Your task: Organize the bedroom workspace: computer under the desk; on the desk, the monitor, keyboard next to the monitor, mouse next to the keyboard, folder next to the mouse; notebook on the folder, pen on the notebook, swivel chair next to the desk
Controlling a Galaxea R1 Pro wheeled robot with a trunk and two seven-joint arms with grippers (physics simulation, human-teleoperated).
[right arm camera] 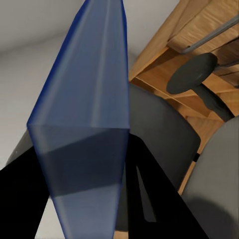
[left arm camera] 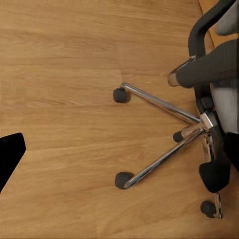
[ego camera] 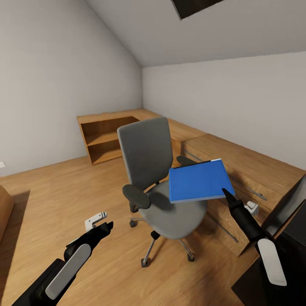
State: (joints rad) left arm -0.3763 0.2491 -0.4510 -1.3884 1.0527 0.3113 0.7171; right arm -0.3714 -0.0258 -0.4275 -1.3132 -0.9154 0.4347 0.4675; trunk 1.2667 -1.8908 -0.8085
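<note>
The right gripper [ego camera: 226, 194] has its fingers clamped on the near edge of the blue folder [ego camera: 199, 181], held flat above the swivel chair [ego camera: 158, 178] seat. The surface [ego camera: 250, 163] lies just beyond and right of it. The left gripper [ego camera: 102, 224] hangs low over the floor, holding nothing; whether its fingers are parted I cannot tell.

My right gripper [right arm camera: 87, 199], fingers [right arm camera: 149, 199] either side, clamps the blue folder [right arm camera: 87, 99] edge-on; grey swivel chair [right arm camera: 159, 134] and wooden desk [right arm camera: 199, 30] behind.
</note>
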